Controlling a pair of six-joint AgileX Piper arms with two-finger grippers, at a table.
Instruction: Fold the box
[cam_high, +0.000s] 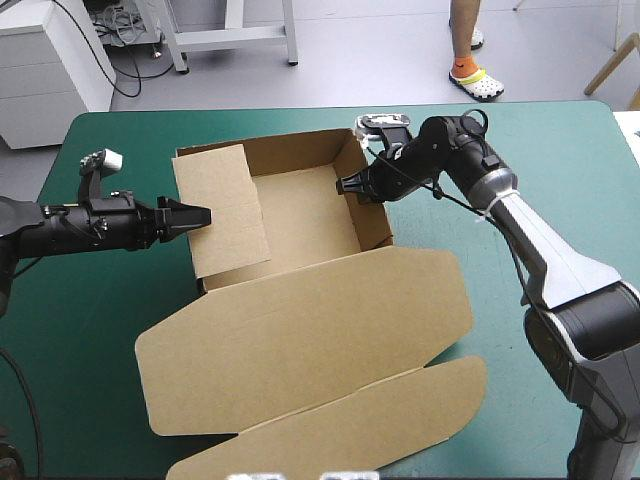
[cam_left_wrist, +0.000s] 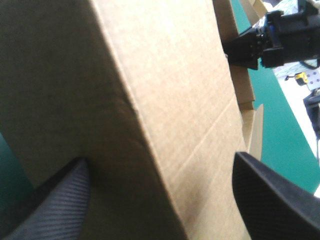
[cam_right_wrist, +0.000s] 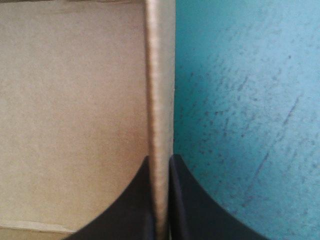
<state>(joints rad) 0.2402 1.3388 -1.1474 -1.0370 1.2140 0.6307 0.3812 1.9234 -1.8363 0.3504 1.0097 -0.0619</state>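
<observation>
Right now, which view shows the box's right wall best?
Right wrist view: the wall stands edge-on between the shut jaws. High view shows its full length, small; left wrist view, only a strip past the near flap.

My high camera sits above and behind me, looking forward and down, far enough back to take in most of the teal-green table and the box; my left wrist camera looks along my left gripper, so near the box's left wall that board fills it, my right gripper far beyond; my right wrist camera looks close along the right wall, table beside it; all share the box.
</observation>
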